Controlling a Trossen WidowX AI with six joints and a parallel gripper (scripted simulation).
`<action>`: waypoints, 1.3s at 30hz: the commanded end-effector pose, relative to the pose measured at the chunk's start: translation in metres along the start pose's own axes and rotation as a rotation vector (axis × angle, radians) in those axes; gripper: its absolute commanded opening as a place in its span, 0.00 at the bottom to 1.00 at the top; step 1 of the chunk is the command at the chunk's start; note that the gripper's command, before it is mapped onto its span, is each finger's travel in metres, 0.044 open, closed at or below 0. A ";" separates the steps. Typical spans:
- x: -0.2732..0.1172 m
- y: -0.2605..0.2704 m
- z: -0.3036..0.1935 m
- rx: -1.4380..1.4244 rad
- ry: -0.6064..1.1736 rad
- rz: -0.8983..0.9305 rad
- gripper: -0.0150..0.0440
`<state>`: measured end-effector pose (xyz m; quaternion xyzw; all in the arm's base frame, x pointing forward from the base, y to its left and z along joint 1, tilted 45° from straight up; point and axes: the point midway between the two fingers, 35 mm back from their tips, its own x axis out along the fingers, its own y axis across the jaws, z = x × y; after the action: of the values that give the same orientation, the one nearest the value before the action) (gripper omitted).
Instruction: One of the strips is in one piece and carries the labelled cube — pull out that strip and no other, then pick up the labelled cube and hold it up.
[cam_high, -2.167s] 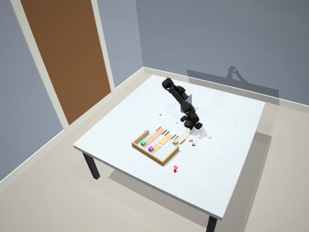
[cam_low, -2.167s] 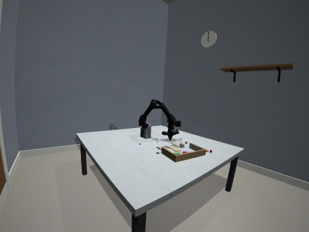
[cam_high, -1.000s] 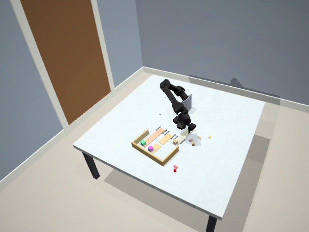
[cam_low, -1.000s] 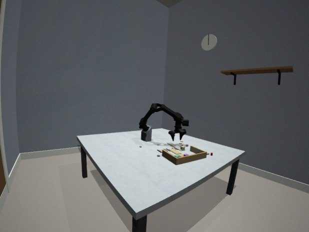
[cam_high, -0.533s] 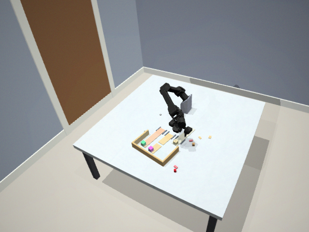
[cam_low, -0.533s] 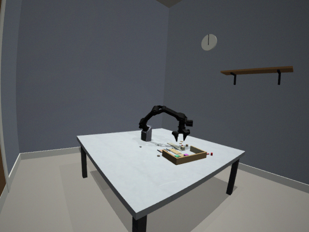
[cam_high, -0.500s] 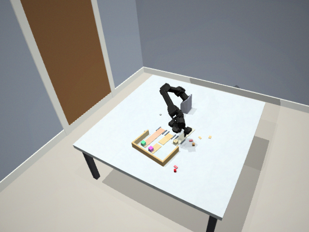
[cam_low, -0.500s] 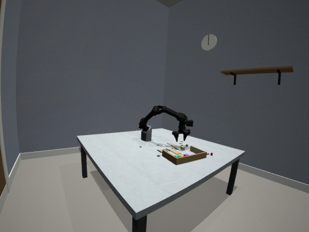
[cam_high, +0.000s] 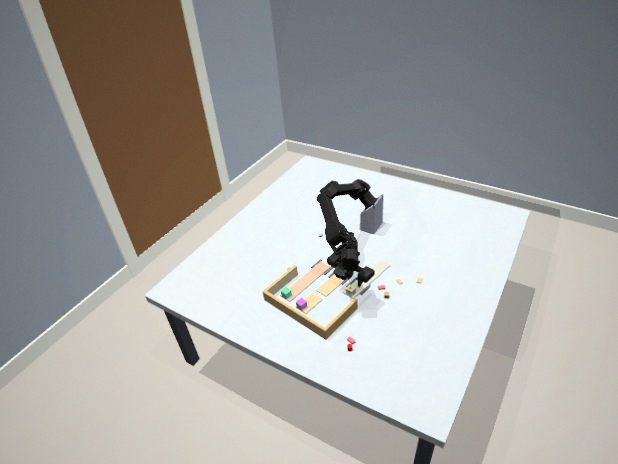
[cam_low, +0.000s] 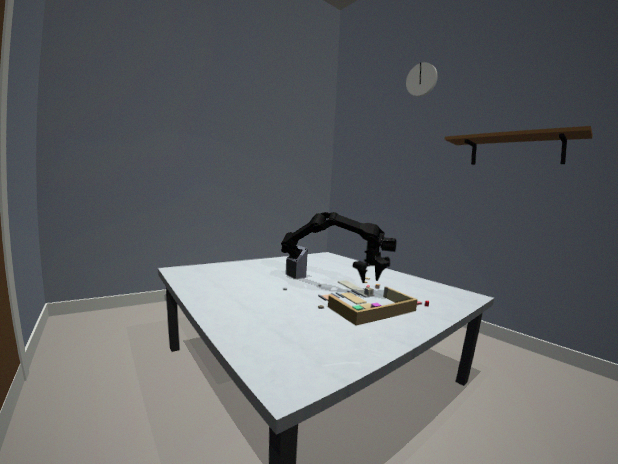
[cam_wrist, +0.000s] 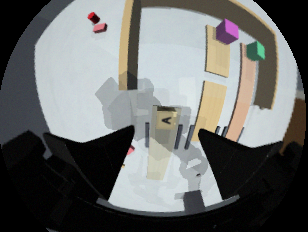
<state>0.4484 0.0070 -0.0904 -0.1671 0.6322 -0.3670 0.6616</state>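
Note:
The labelled cube (cam_high: 351, 289) (cam_low: 369, 291) (cam_wrist: 167, 120), tan with a black A on top, sits on the far end of a pale, unbroken strip (cam_high: 381, 268) (cam_low: 350, 286) (cam_wrist: 157, 165). The strip lies between dark rails and sticks out towards the arm. A yellow strip is in two pieces with a gap, a longer piece (cam_wrist: 212, 110) and a shorter piece (cam_wrist: 217, 60); a magenta cube (cam_high: 301, 303) (cam_wrist: 227, 31) is at the shorter one. A green cube (cam_high: 286, 292) (cam_wrist: 256, 51) is at the far end of the salmon strip (cam_high: 310, 280) (cam_wrist: 242, 95). My gripper (cam_low: 371, 281) (cam_wrist: 167, 130) is open and empty, pointing down above the labelled cube.
A low wooden wall (cam_high: 295, 312) (cam_low: 387, 315) (cam_wrist: 129, 45) surrounds the strips' far ends on three sides. Several small blocks lie outside it, including a red cylinder (cam_high: 349, 347) (cam_wrist: 93, 17) and a pink block (cam_high: 351, 340) (cam_wrist: 100, 28).

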 end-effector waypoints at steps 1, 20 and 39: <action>0.008 0.000 0.000 -0.009 0.004 -0.009 0.78; 0.039 -0.001 0.001 -0.010 0.004 -0.010 0.68; 0.055 -0.001 0.000 -0.005 0.003 -0.005 0.63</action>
<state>0.4444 -0.0324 -0.1296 -0.1698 0.6339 -0.3672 0.6591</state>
